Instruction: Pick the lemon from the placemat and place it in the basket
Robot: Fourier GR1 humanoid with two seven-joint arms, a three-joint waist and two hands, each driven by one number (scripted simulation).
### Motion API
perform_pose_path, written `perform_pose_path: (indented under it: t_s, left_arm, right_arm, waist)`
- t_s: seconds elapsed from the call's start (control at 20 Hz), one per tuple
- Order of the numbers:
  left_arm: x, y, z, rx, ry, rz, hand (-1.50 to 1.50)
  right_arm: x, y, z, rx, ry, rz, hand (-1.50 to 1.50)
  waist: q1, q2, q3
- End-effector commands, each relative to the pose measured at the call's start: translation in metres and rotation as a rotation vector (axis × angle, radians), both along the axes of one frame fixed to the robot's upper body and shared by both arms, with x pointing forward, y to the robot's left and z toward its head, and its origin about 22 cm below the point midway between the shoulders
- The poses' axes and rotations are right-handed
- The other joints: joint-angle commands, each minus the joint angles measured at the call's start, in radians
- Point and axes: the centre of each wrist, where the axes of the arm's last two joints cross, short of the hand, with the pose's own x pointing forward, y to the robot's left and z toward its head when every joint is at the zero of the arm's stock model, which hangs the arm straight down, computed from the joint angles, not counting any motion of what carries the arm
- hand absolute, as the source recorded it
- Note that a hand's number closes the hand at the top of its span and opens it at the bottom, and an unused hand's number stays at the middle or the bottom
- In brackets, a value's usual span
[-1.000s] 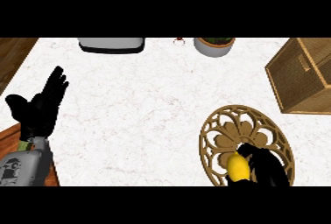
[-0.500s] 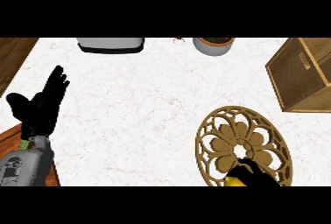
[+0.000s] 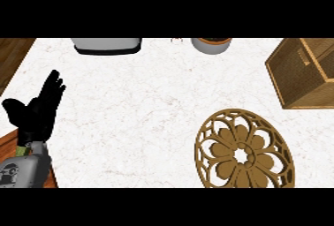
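The round, cut-out wooden placemat [image 3: 244, 150] lies at the lower right of the white counter, and its top is bare. No lemon shows anywhere in the head view. The woven brown basket [image 3: 306, 73] stands at the right edge, above the placemat. My left hand [image 3: 36, 112] rests open at the left edge, fingers pointing up, holding nothing. My right hand does not show in this view.
A grey box-like appliance [image 3: 108, 45] sits at the counter's far edge, left of centre. A grey pot with a brown rim [image 3: 210, 45] stands to its right. Dark wood [image 3: 12, 53] borders the counter [image 3: 143, 110] on the left.
The right hand, curled round the yellow lemon on the placemat, slid down and out past the view's lower edge, taking the lemon with it. The left hand has not moved.
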Motion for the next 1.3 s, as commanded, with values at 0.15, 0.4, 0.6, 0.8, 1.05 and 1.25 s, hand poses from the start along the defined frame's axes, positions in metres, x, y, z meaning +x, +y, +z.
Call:
perform_pose_path:
  t_s: [0.15,0.4,0.6,0.8,1.05,1.25]
  left_arm:
    - [-0.006,0.007,0.007,0.007,0.007,-0.004,0.0]
    - [-0.001,0.0,0.006,0.001,-0.012,-0.007,0.0]
    - [0.0,-0.013,-0.008,0.004,-0.002,-0.017,0.0]
    - [0.016,-0.01,0.003,0.007,0.001,-0.011,0.0]
    - [-0.001,-0.005,0.001,0.01,-0.008,-0.015,0.0]
    - [0.006,-0.017,0.002,-0.001,-0.015,-0.03,0.0]
  right_arm:
    - [0.002,-0.066,0.066,0.04,-0.127,-0.09,1.5]
    - [0.017,-0.049,0.125,0.056,-0.109,-0.155,1.5]
    - [0.032,-0.037,0.154,0.169,-0.059,-0.218,1.5]
    - [0.064,-0.036,0.19,0.163,-0.105,-0.303,1.5]
    - [0.105,-0.033,0.206,0.124,-0.142,-0.414,1.5]
    - [0.137,-0.035,0.225,0.013,-0.179,-0.488,1.5]
  waist:
    - [0.007,0.003,0.0]
    - [0.009,0.004,-0.001]
    - [0.013,0.006,-0.002]
    - [0.016,0.007,-0.001]
    - [0.027,0.006,0.0]
    - [0.038,0.009,0.0]
